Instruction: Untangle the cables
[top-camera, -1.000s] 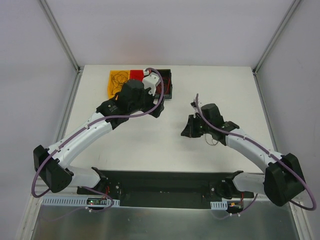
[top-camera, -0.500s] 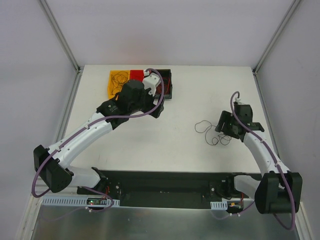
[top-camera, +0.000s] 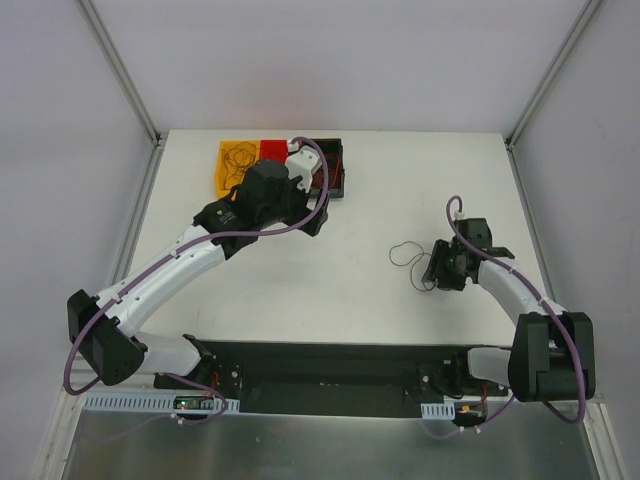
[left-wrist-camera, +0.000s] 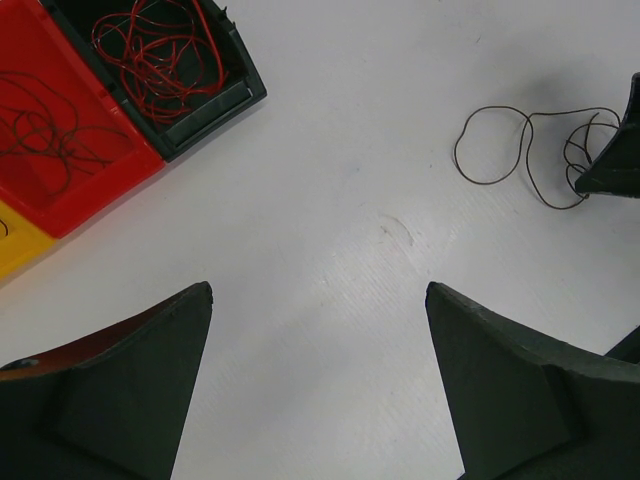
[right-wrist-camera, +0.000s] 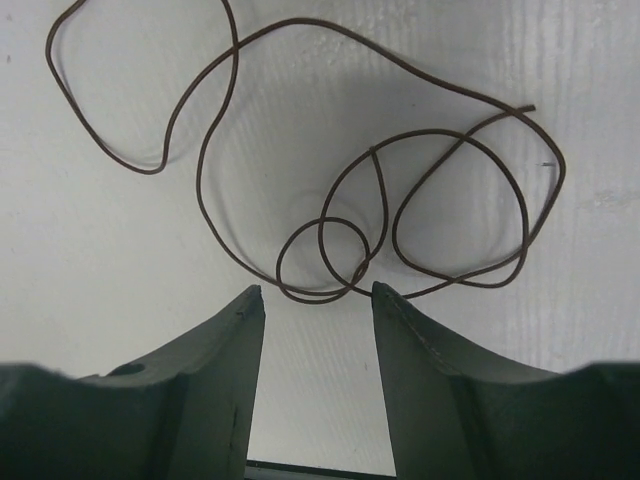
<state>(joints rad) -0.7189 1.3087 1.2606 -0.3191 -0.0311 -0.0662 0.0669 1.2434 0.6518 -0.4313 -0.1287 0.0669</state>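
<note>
One thin brown wire (top-camera: 393, 256) lies in loose loops on the white table at the right. It also shows in the left wrist view (left-wrist-camera: 526, 150) and the right wrist view (right-wrist-camera: 198, 185). My right gripper (top-camera: 434, 272) is low at the wire's right end, open and empty. In its wrist view its midpoint (right-wrist-camera: 315, 288) sits just short of the small loops. My left gripper (top-camera: 310, 222) hangs open and empty above the table beside the bins, its midpoint (left-wrist-camera: 318, 290) over bare table. Red wires (left-wrist-camera: 160, 50) lie in the black bin, thin dark wires (left-wrist-camera: 50, 130) in the red bin.
A yellow bin (top-camera: 221, 170) with dark wires, a red bin (top-camera: 272, 148) and a black bin (top-camera: 345, 172) stand in a row at the back left. The black bin (left-wrist-camera: 205, 105) and red bin (left-wrist-camera: 110, 165) show in the left wrist view. Metal frame posts stand at the back corners.
My right gripper moved from the table's middle to the right, leaving the brown wire on the table, then came down at the wire's right end. The left arm has not moved.
</note>
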